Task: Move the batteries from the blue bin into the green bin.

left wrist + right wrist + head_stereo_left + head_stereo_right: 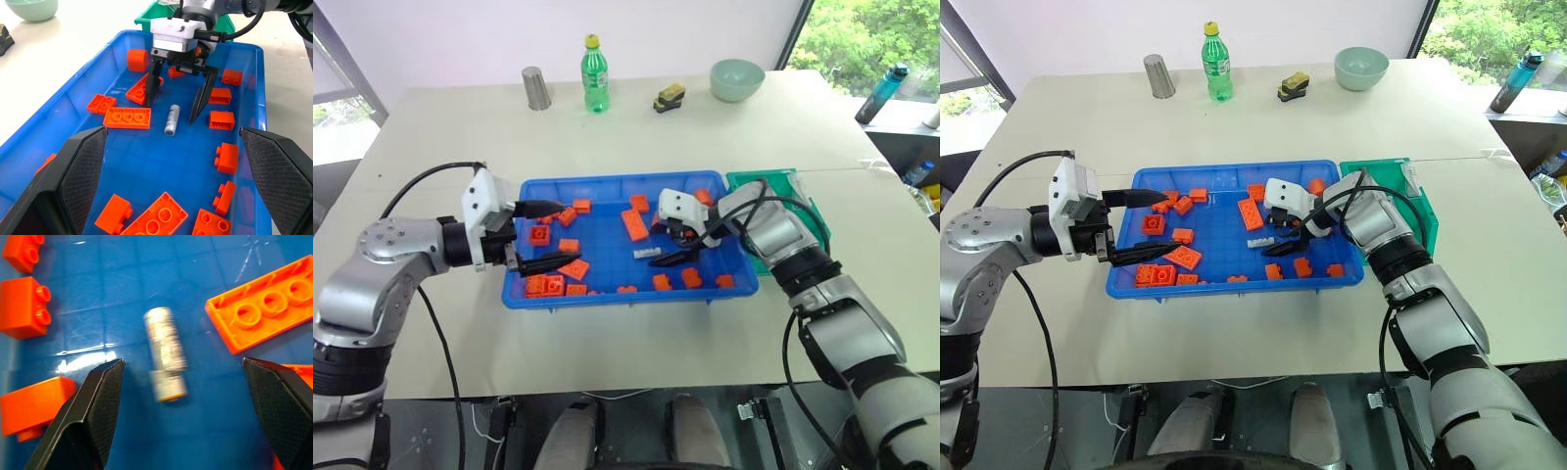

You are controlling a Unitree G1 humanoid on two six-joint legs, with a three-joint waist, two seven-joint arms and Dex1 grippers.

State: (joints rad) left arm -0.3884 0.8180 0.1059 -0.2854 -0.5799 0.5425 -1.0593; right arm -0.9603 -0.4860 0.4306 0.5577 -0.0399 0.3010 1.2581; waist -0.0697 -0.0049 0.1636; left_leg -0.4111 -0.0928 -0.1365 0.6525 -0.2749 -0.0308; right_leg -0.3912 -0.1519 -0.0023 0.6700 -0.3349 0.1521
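Closest to the robot is the big, flat, bright blue plastic tray (514, 296), the blue bin, sitting on the pale table (607, 343). Small orange toy bricks (574, 269) lie all over its floor.

The left claw (536, 235) hangs over the left end of the tray. Its two black fingers are wide apart and hold nothing.

In the middle of the tray lies one little silver-grey metal battery (171, 119). It rests flat on its side on the blue floor, with bricks near it but none touching it. The right claw (174, 103) points down right over it. Its black fingers (93, 406) stand apart, one on each side of the battery, and they do not touch it yet.

The battery looks hard and smooth. It is probably light, and it will not bend or break. But it is round, so it may roll away or slip if a finger pushes it from one side only. The best place to pinch it looks like the middle of its long body, across the round sides, with both fingers closing together.

Just past the right end of the tray sits the small, deep green plastic box (793, 186), the green bin, where the battery must go.
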